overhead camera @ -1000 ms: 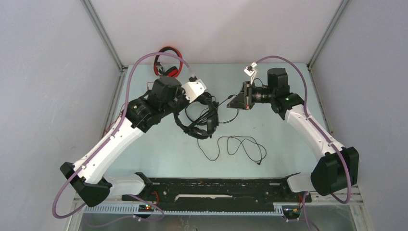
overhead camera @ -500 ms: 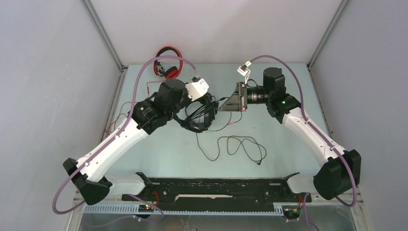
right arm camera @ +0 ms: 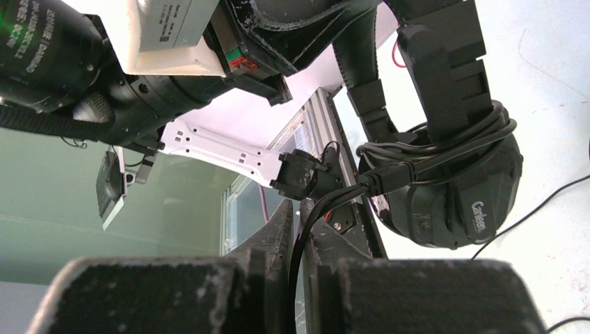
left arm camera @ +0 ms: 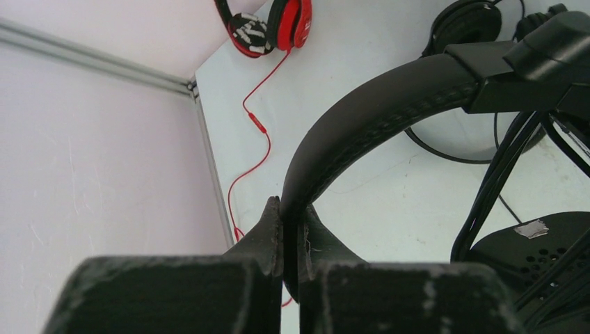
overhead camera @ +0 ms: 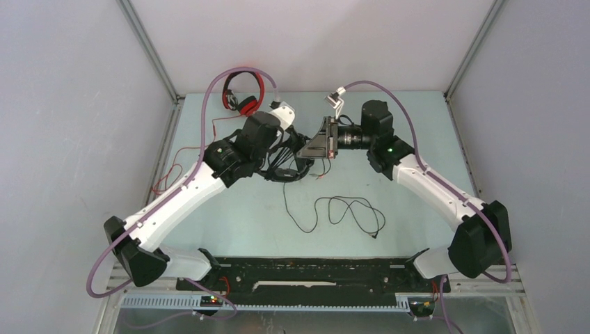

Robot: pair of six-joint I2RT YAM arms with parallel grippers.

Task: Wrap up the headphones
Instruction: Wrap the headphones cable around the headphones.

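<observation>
1. Left gripper [left arm camera: 289, 212]: clenched on the headband of a black headset [left arm camera: 379, 111], which it holds above the table [overhead camera: 417, 125] at the far middle.
2. Right gripper [right arm camera: 298, 209]: fingers pinched on the thin black cable [right arm camera: 300, 240] of that headset. The cable runs up to several turns bundled above the earcup (lettering on the cup reads something like "Canleen").
3. Change over the last second: both arms have swung toward the far left. The right gripper has travelled left and now sits just beside the left one, where before they stood apart.
4. The held headset has moved with them, away from the table's centre.
5. Red headset [overhead camera: 241, 97]: at the far-left corner, unmoved, its red cable [overhead camera: 174, 170] trailing along the left edge.
6. Loose cable loop [overhead camera: 344, 209]: lies on the table nearer the bases, shape unchanged.
</observation>
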